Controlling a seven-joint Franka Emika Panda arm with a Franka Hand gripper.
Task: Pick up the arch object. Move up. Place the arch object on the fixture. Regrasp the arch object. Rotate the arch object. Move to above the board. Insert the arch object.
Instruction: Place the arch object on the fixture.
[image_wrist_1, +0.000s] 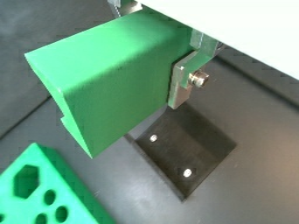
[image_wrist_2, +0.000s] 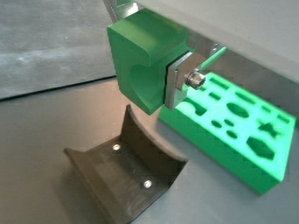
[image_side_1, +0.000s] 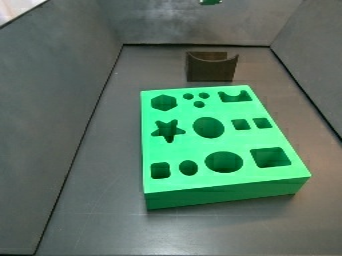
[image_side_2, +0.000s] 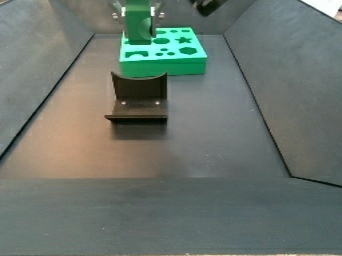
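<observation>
Block (image_wrist_1: 111, 83) fills part of both wrist views (image_wrist_2: 146, 66): small bright-green oblong, matte faces, clamped in the gripper (image_wrist_2: 158, 74). One silver finger (image_wrist_1: 187, 77) w/ a screw head shows pressed flat against a block side; same plate seen in a wrist view (image_wrist_2: 184, 80). Opposite finger hidden behind the block, so jaws are closed onto the block's width, no visible gap on the seen side.

Block hangs in the air above the fixture (image_wrist_2: 126, 171), not touching it. Fixture is dark grey-brown w/ a curved dip on top & a flat base plate w/ screw heads (image_wrist_1: 184, 147); it sits on the dark floor.

Board (image_side_1: 218, 145), big green slab w/ star, circles, squares, hexagon & arch cut-outs, lies flat just beside the fixture (image_side_1: 210, 65). In a side view the block (image_side_2: 135, 22) & gripper (image_side_2: 135, 15) sit high at frame top, above the fixture (image_side_2: 138, 97), board (image_side_2: 163, 52) behind. Board corner also shows in a wrist view (image_wrist_1: 41, 188).
</observation>
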